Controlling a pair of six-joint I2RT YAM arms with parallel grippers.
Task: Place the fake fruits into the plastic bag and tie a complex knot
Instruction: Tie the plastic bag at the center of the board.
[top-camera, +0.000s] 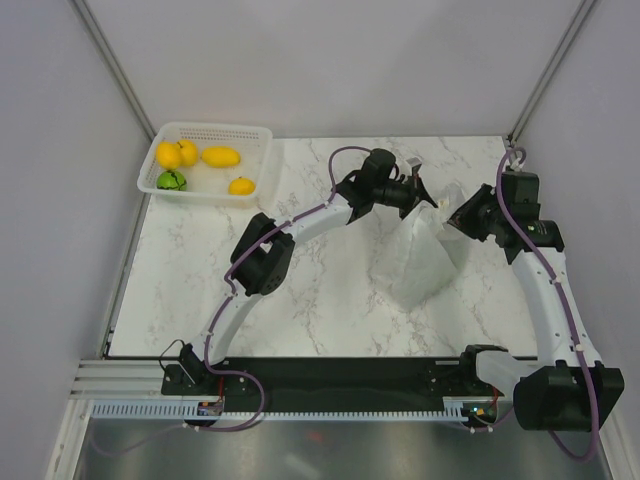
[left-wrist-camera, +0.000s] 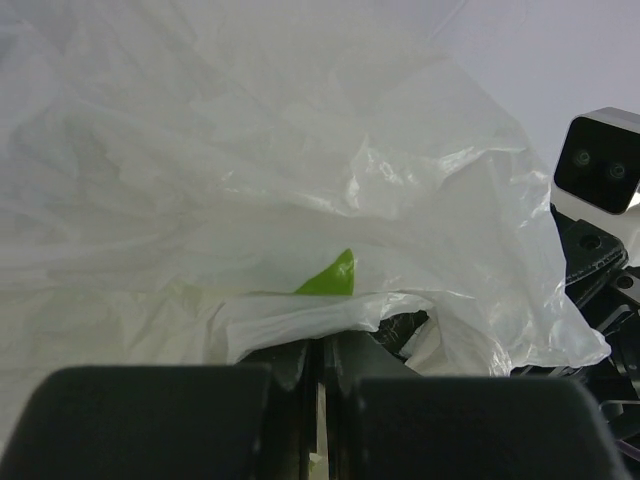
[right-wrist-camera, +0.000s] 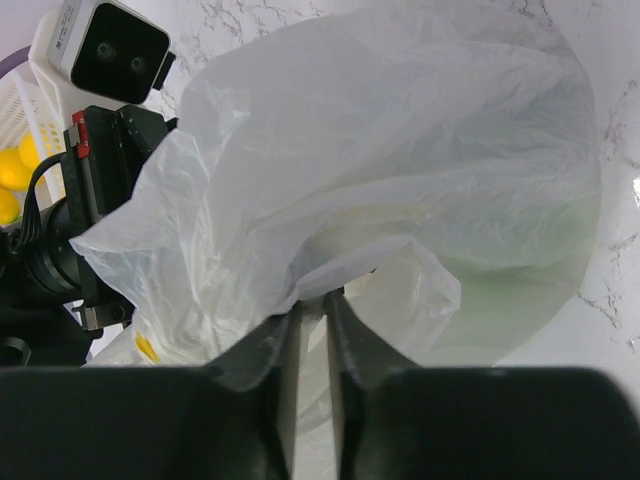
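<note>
The plastic bag (top-camera: 420, 258) stands on the marble table, held up between both arms. My left gripper (top-camera: 418, 192) is shut on the bag's upper edge; in the left wrist view (left-wrist-camera: 322, 345) the film (left-wrist-camera: 300, 200) fills the frame with a bit of something green showing. My right gripper (top-camera: 452, 220) is shut on the opposite edge; in the right wrist view (right-wrist-camera: 312, 300) the bag (right-wrist-camera: 400, 170) hangs below. Several fake fruits lie in the basket: yellow lemons (top-camera: 176, 153), a yellow mango (top-camera: 221, 157), another yellow one (top-camera: 241, 186), a green one (top-camera: 171, 180). No knot shows.
A white perforated basket (top-camera: 262, 160) sits at the table's back left corner. The left arm's wrist camera and body (right-wrist-camera: 95, 130) show close beside the bag in the right wrist view. Grey walls enclose the table.
</note>
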